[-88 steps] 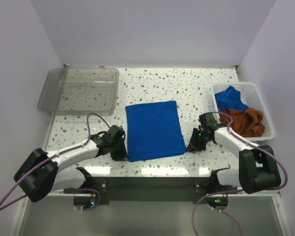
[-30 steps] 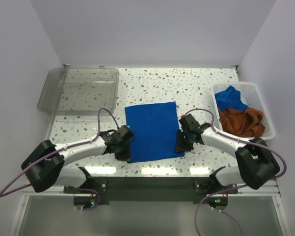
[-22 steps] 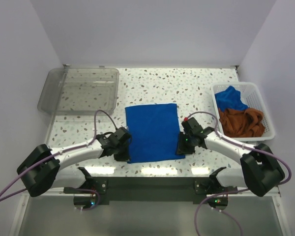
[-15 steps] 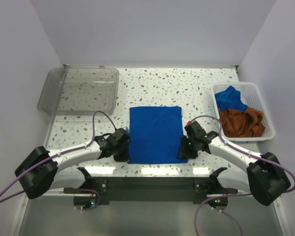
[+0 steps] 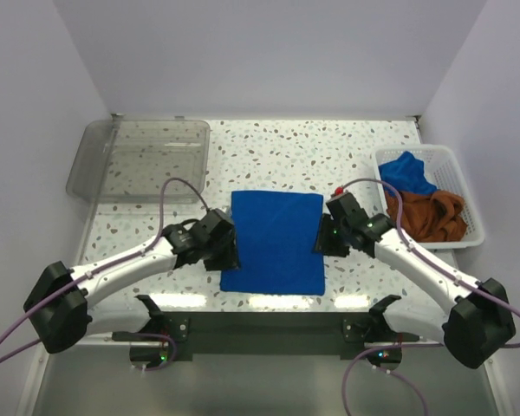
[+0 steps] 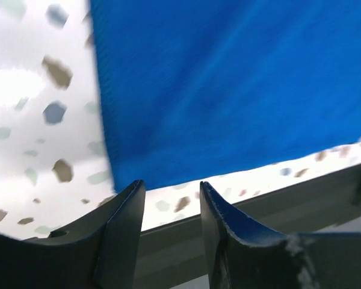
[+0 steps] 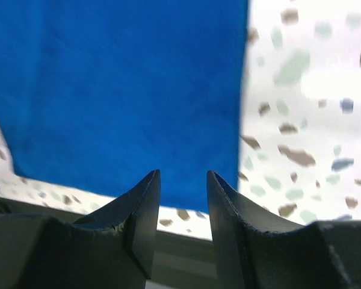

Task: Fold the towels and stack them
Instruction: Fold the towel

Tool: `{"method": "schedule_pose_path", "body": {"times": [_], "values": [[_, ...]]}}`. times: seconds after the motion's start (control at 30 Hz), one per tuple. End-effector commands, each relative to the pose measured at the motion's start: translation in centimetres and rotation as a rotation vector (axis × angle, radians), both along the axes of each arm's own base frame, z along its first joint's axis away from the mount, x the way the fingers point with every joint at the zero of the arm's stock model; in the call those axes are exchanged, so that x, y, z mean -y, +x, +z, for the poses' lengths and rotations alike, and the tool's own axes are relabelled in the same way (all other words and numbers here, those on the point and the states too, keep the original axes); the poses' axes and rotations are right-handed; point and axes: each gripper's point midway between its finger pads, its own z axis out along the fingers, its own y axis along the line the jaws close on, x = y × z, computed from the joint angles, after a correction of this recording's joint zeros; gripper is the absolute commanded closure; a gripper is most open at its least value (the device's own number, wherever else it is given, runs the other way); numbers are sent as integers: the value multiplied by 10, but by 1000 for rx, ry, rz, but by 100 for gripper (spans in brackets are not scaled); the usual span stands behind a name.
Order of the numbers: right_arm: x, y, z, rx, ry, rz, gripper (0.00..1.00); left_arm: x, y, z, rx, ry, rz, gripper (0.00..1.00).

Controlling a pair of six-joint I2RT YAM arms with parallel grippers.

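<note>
I see one blue towel (image 5: 276,243) lying flat on the speckled desk (image 5: 329,156), between my two arms, with its near edge close to the front rim of the desk. My left pincer (image 5: 228,251) sits at the towel's left edge, near the near-left corner. In the left wrist view its fingers (image 6: 123,229) stand a narrow gap apart with nothing between them, and the cloth lies just beyond the tips. My right pincer (image 5: 322,238) is at the towel's right edge, roughly halfway along it. Its fingers (image 7: 138,211) are likewise parted by a narrow gap and hold nothing. From above I cannot tell whether either pincer touches the cloth. At the right side of the desk the white mesh basket (image 5: 474,217) holds a second blue towel (image 5: 407,173) at the back and a crumpled rust-brown towel (image 5: 429,212) in front of it. The clear plastic tray (image 5: 147,124) stands at the far left, well apart from the flat towel.
</note>
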Motion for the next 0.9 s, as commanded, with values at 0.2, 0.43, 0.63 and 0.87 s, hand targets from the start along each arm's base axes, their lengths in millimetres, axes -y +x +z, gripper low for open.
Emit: {"method": "schedule_pose_path", "body": {"times": [0.2, 0.43, 0.63, 0.87], "values": [[-22, 121, 46, 280, -14, -2, 67, 31, 105, 62, 243, -20, -14, 54], [-15, 191, 35, 323, 17, -43, 75, 45, 224, 62, 387, -20, -6, 66], [-18, 218, 11, 302, -3, -56, 77, 45, 269, 18, 343, 36, 0, 74], [6, 227, -34, 230, -39, -112, 79, 16, 281, -26, 275, 93, 60, 78]]}}
